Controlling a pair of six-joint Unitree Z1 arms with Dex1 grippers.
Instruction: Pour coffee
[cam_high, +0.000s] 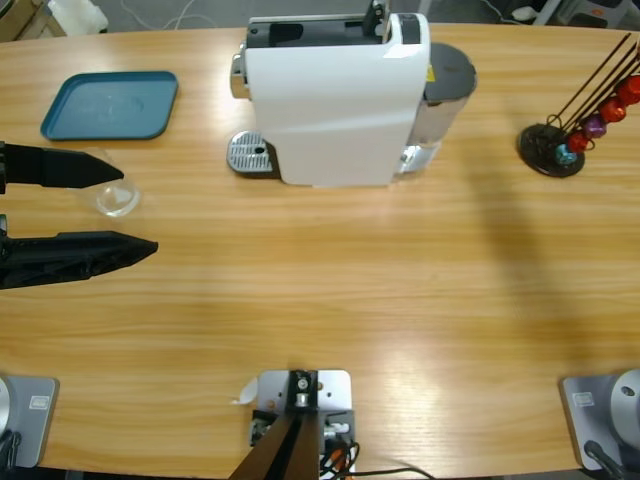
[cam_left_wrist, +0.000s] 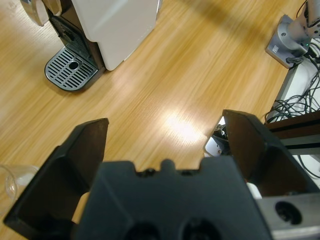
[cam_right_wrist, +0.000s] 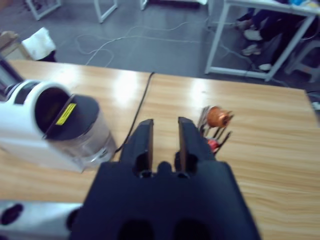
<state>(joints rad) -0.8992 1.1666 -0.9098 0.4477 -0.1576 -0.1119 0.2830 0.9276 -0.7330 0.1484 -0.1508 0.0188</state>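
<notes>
A white coffee machine (cam_high: 335, 100) stands at the table's back middle, its metal drip tray (cam_high: 250, 155) on its left side. A small clear glass (cam_high: 117, 198) sits on the table at the left. My left gripper (cam_high: 138, 211) comes in from the left edge, open wide, with the glass on the table below, outside the far jaw and untouched. In the left wrist view the glass (cam_left_wrist: 11, 181) shows at the lower left beside one jaw of my left gripper (cam_left_wrist: 167, 122), with the drip tray (cam_left_wrist: 70, 75) ahead. My right gripper (cam_right_wrist: 166, 122) is shut and empty, above the table's right end.
A teal tray (cam_high: 110, 105) lies at the back left. A black capsule stand (cam_high: 560, 145) with coloured capsules stands at the back right, also seen as the capsule stand (cam_right_wrist: 216, 125) past my right gripper. The machine's water tank (cam_right_wrist: 75, 125) faces the right wrist camera.
</notes>
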